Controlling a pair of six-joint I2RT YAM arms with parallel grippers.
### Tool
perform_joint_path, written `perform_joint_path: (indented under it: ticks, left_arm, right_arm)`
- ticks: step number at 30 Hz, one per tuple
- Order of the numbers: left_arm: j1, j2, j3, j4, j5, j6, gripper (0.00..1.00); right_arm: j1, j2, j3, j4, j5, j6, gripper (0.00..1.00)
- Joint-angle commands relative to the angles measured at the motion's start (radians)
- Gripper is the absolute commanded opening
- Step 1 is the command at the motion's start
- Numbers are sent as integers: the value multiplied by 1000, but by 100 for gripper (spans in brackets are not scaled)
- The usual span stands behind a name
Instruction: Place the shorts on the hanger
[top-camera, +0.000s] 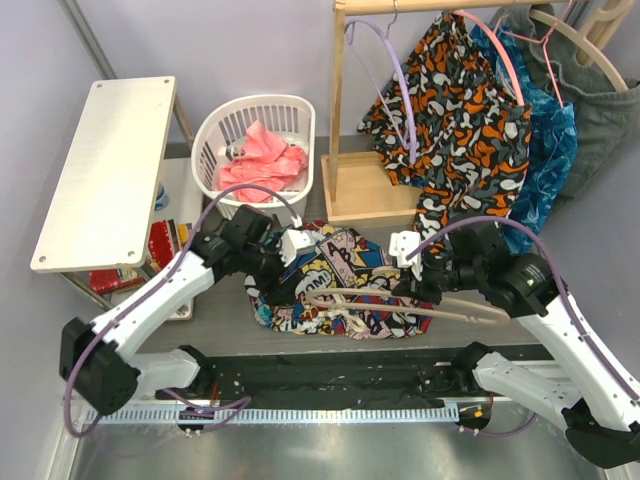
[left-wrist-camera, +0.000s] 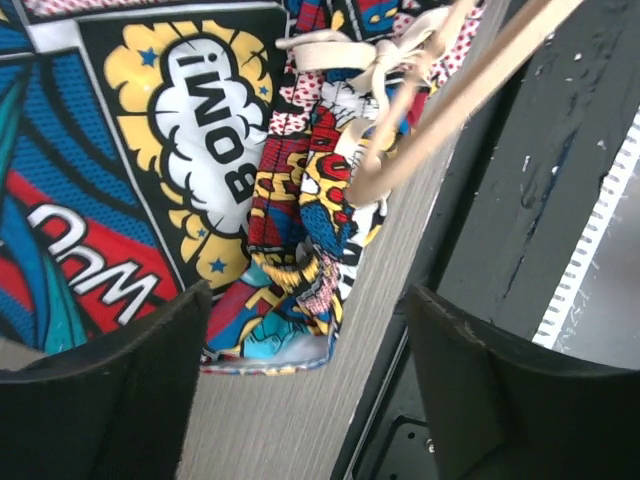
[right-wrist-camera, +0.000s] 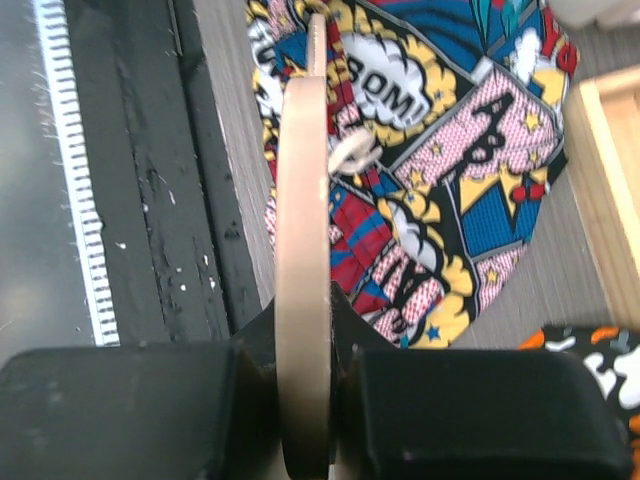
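Two claws hang well above the shorts (top-camera: 340, 285), which lie crumpled on the grey bench (top-camera: 230, 330) just in front of the wooden rack base (top-camera: 365, 190). The hanger (top-camera: 470, 313) is held above the shorts' near side, its long arm running from over the middle of the cloth out to the right past the hem.

The right claw (top-camera: 415, 285) is clenched on the hanger: in the right wrist view its claw (right-wrist-camera: 303, 350) has both fingers (right-wrist-camera: 160, 410) pressed flat against the wood (right-wrist-camera: 303, 200), which stands edge-on and reaches away over the print (right-wrist-camera: 450, 150).

The left claw (top-camera: 280, 270) hangs over the shorts' left part, released. In the left wrist view its claw (left-wrist-camera: 305, 295) is spread wide with nothing between the fingers (left-wrist-camera: 110, 390); the cloth (left-wrist-camera: 150, 180) lies below, touching neither. The hanger's end (left-wrist-camera: 440, 110) is held above the bunched waist beside the white drawstring (left-wrist-camera: 340, 50); whether the cord loops around it I cannot tell.

A white basket (top-camera: 215, 135) holding pink cloth (top-camera: 265, 160) stands behind.
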Motion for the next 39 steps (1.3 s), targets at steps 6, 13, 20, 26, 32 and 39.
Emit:
perform_joint_path:
  ticks: [6,13,20,26,32,39]
  left_arm:
    - [-8,277,102,62,-63,-143,57]
    - [-52,371,99,31,-140,-152,48]
    - [-85,435,70,34,-208,-180,41]
    - [-115,414,62,-22,-165,-139,31]
    - [-164,277,35,-49,-117,-91,9]
    - [-184,233,39,-78,-108,-25,0]
  right_arm:
    - [3,80,107,-51,103,14,1]
    - [3,111,128,-87,91,-70,1]
    - [3,113,150,-118,52,-141,1]
    - [3,120,167,-138,52,-207,1]
    - [3,142,185,-138,23,-265,1]
    - [3,165,188,-150,-38,-376,1]
